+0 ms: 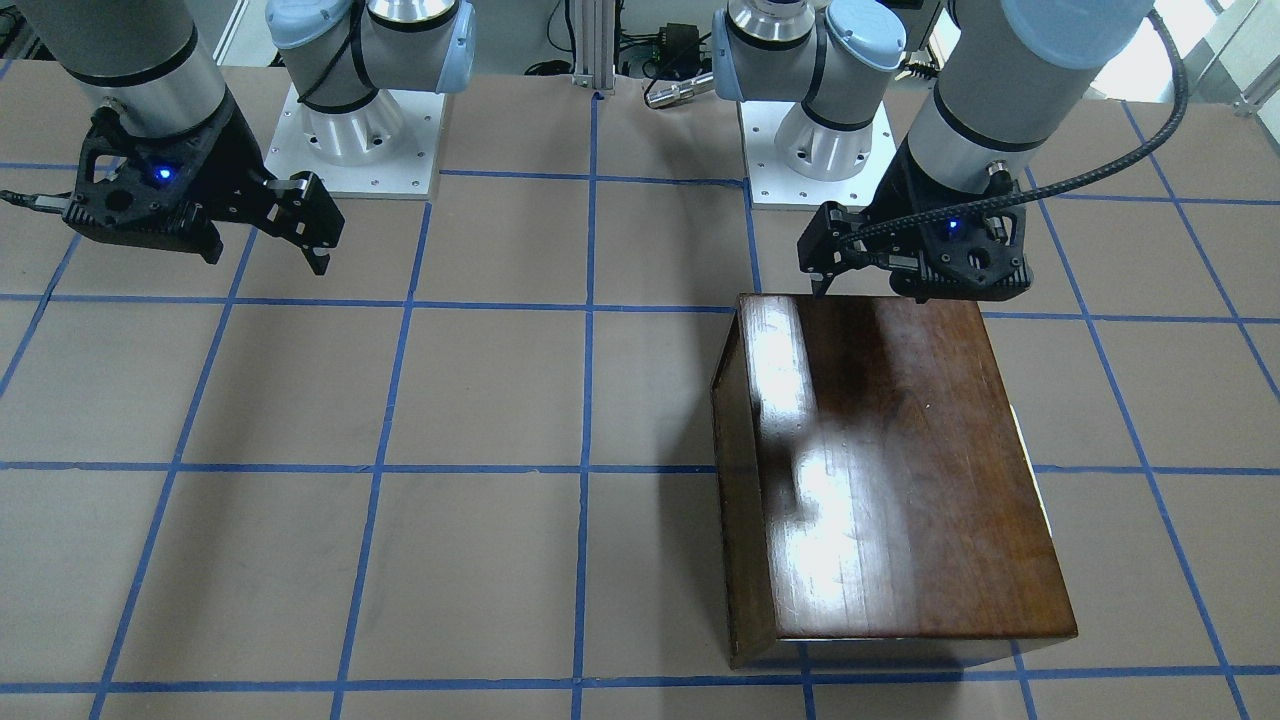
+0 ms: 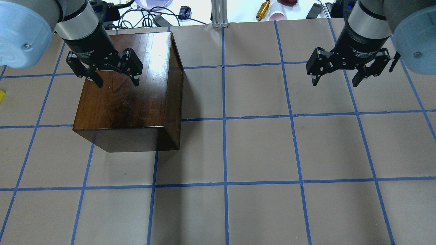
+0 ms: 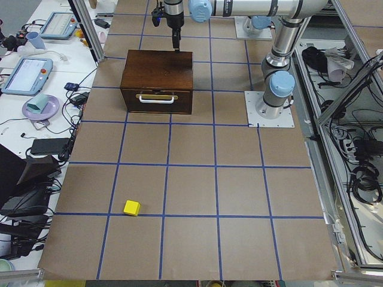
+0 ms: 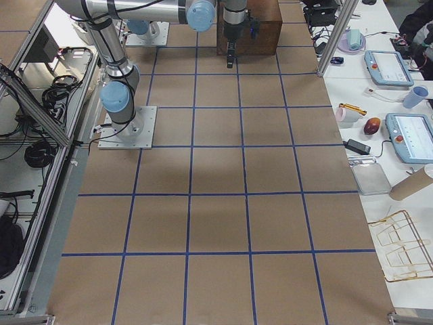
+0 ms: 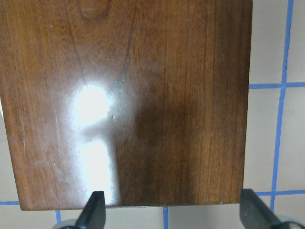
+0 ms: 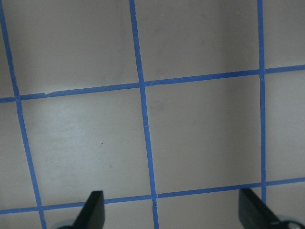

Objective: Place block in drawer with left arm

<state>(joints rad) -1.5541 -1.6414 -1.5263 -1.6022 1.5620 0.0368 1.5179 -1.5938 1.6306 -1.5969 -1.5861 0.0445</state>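
Observation:
The yellow block (image 3: 131, 207) lies on the table far from the wooden box (image 2: 126, 102), toward the table's end; a sliver of the block shows at the overhead view's left edge (image 2: 1, 96). The drawer (image 3: 157, 100) is shut in the box, with only its dark front and pale handle showing. My left gripper (image 2: 118, 82) hangs open and empty over the box's glossy top (image 5: 143, 95), near its robot-side edge (image 1: 822, 285). My right gripper (image 2: 335, 83) is open and empty above bare table (image 6: 171, 210), far from the box.
The brown table top carries a grid of blue tape lines (image 2: 223, 119). The two arm bases (image 1: 355, 130) (image 1: 820, 140) stand at the robot's side. Side benches hold tablets (image 3: 27, 75), a bowl (image 3: 40, 107) and cables beyond the table's edge.

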